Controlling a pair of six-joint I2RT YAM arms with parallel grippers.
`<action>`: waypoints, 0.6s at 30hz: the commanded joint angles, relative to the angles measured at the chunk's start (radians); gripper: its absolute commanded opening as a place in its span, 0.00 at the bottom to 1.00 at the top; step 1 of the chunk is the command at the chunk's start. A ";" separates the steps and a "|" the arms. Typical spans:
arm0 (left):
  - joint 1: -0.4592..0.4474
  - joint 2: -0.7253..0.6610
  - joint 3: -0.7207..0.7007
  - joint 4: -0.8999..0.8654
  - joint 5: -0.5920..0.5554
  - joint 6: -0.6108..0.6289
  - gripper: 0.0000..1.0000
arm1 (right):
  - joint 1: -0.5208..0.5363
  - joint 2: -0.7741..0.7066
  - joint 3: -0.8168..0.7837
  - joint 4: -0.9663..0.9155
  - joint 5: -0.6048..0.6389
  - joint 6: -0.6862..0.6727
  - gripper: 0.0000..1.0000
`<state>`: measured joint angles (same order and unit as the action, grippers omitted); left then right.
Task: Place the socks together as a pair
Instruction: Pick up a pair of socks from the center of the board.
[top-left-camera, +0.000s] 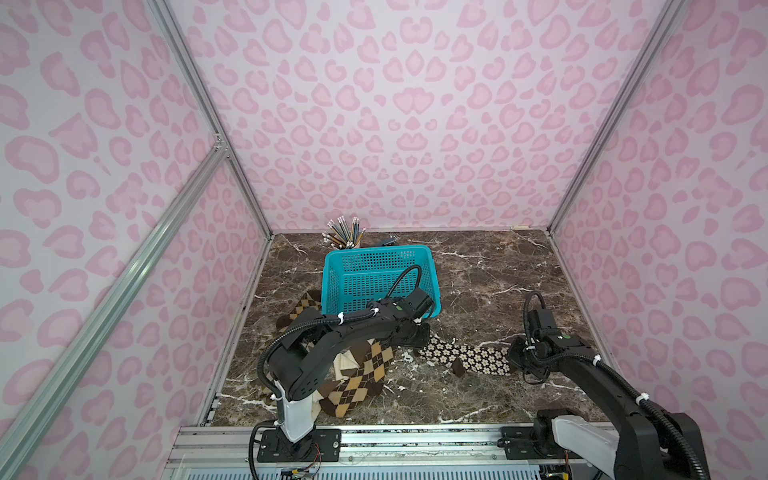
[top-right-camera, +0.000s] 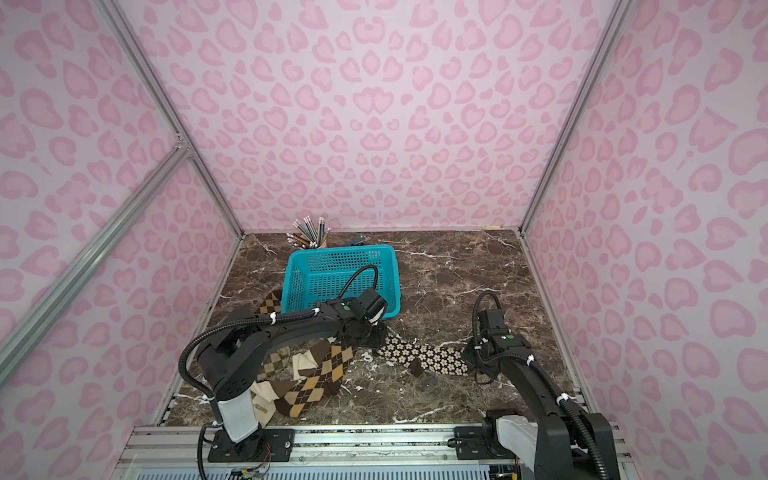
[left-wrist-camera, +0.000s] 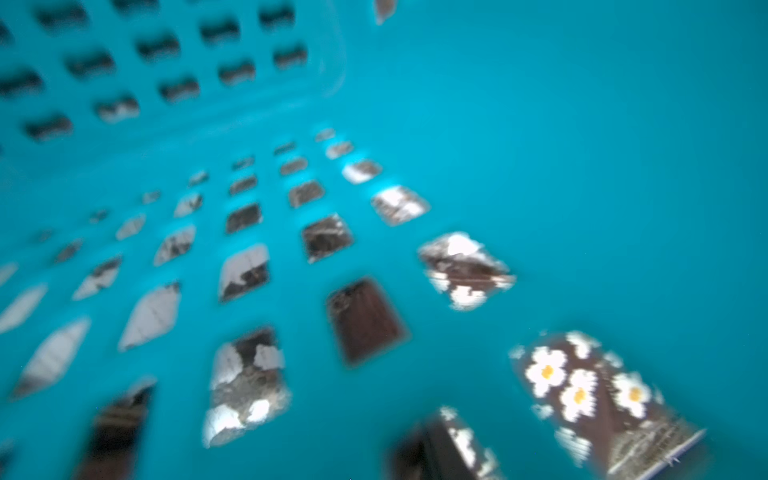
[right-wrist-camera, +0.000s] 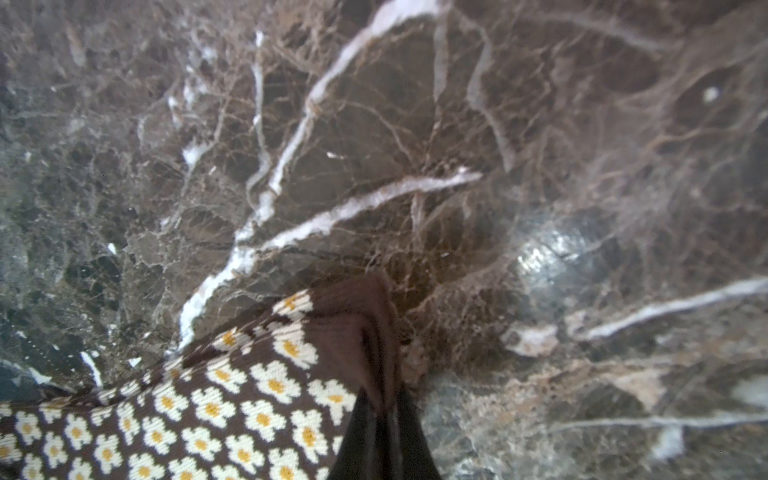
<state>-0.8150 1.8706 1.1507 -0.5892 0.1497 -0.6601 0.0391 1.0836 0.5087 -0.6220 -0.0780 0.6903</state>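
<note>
on the table (top-left-camera: 498, 270) before the basket (top-left-camera: 332, 266), pinches the flowered sock (top-left-camera: 478, 358) by its dark end in the right gripper (right-wrist-camera: 382, 411), cannot tell for the left gripper (top-left-camera: 420, 337); probably light, limp, best gripped endwise.

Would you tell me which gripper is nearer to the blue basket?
Left. The left gripper is close in front of the basket; the right gripper is well off to its side, pinching the flowered sock.

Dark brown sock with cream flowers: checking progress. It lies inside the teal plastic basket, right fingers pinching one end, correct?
No: the dark brown flowered sock lies on the marble table outside the teal plastic basket, per both top views; right fingers do pinch one end.
</note>
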 joint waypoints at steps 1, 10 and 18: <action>-0.001 -0.021 0.035 -0.021 0.011 0.011 0.14 | 0.002 -0.021 0.019 -0.011 -0.001 -0.007 0.00; -0.004 -0.083 0.094 -0.099 0.044 0.037 0.05 | 0.001 -0.132 0.101 -0.083 -0.044 0.021 0.00; -0.001 -0.193 0.212 -0.180 0.066 0.011 0.05 | 0.001 -0.237 0.302 -0.228 -0.083 0.041 0.00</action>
<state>-0.8215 1.7046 1.3220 -0.7536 0.2016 -0.6369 0.0387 0.8623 0.7506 -0.7822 -0.1371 0.7158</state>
